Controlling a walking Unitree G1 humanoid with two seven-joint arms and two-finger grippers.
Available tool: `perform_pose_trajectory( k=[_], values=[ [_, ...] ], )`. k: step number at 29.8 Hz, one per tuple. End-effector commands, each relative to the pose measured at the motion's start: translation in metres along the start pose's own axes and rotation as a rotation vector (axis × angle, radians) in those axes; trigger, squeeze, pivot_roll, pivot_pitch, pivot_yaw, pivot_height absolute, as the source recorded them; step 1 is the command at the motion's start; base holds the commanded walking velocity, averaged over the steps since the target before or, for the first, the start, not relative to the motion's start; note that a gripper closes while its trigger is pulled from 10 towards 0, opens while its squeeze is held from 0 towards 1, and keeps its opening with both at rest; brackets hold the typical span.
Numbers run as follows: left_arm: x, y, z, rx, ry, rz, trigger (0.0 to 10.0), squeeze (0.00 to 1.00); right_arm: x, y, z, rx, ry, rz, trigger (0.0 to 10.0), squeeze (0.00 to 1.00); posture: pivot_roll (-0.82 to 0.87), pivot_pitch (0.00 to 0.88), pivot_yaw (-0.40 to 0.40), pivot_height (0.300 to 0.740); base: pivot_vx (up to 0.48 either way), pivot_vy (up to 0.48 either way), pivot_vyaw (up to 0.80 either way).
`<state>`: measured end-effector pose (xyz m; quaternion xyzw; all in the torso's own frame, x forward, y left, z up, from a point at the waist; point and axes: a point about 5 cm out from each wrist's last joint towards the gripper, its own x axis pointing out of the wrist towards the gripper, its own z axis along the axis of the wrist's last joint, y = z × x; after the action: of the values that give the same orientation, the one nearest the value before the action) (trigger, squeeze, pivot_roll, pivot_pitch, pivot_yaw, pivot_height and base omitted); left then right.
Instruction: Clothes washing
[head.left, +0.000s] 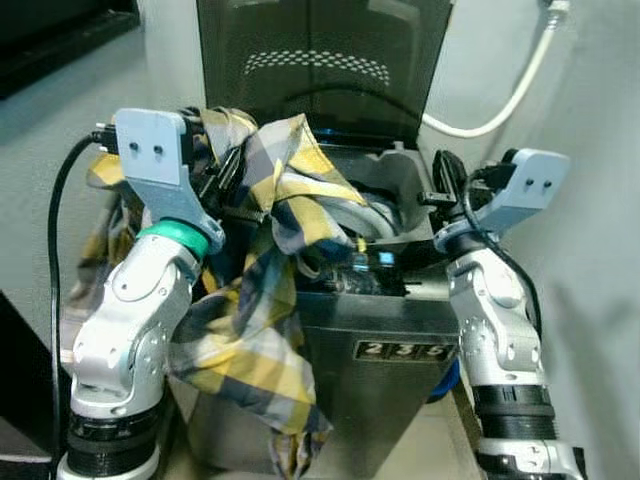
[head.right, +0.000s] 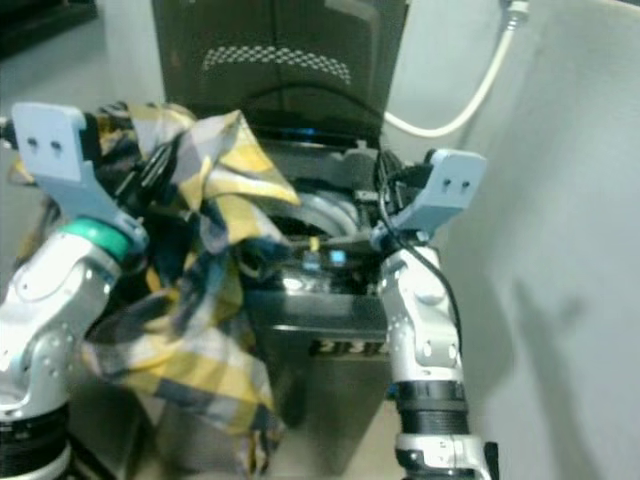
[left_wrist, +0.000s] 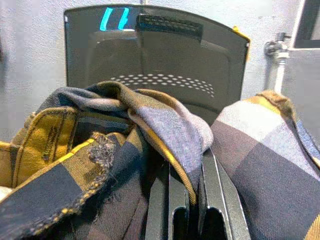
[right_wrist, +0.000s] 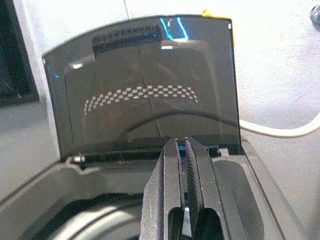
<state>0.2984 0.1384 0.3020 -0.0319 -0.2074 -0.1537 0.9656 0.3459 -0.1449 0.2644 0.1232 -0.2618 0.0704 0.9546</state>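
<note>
A yellow, grey and navy plaid shirt (head.left: 268, 290) hangs over the left front corner of a dark top-loading washing machine (head.left: 385, 360), one sleeve reaching toward the drum opening (head.left: 385, 215). My left gripper (left_wrist: 192, 172) is shut on a fold of the plaid shirt (left_wrist: 165, 125), held above the machine's left side. Over the right rim of the opening my right gripper (right_wrist: 182, 150) is shut with nothing in it, pointing at the raised lid (right_wrist: 145, 90).
The smoked lid (head.left: 320, 60) stands upright behind the opening. A white hose (head.left: 500, 100) runs along the wall at the right. A lit display (head.left: 400, 350) shows on the machine's front panel. A grey wall stands to the left.
</note>
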Motion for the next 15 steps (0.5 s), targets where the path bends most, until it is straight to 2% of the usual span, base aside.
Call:
perform_pose_trajectory(
  k=[1, 5, 15],
  values=[
    [0.0001, -0.0035, 0.0026, 0.012, -0.015, -0.009, 10.0, 0.00, -0.0005, -0.0029, 0.0015, -0.011, -0.003, -0.013, 10.0, 0.00, 0.07, 0.000, -0.027, 0.731, 0.000, 0.000, -0.80],
    [0.0001, -0.0042, 0.0027, 0.010, -0.015, -0.012, 10.0, 0.00, -0.0006, -0.0033, 0.0015, -0.019, -0.003, -0.016, 10.0, 0.00, 0.07, 0.000, -0.027, 0.731, 0.000, 0.000, -0.80],
    [0.0003, -0.0046, 0.0025, 0.014, -0.014, -0.019, 10.0, 0.00, -0.0002, -0.0062, 0.0024, -0.037, -0.010, -0.034, 10.0, 0.00, 0.07, 0.000, -0.024, 0.731, 0.000, 0.000, 0.00]
  ],
)
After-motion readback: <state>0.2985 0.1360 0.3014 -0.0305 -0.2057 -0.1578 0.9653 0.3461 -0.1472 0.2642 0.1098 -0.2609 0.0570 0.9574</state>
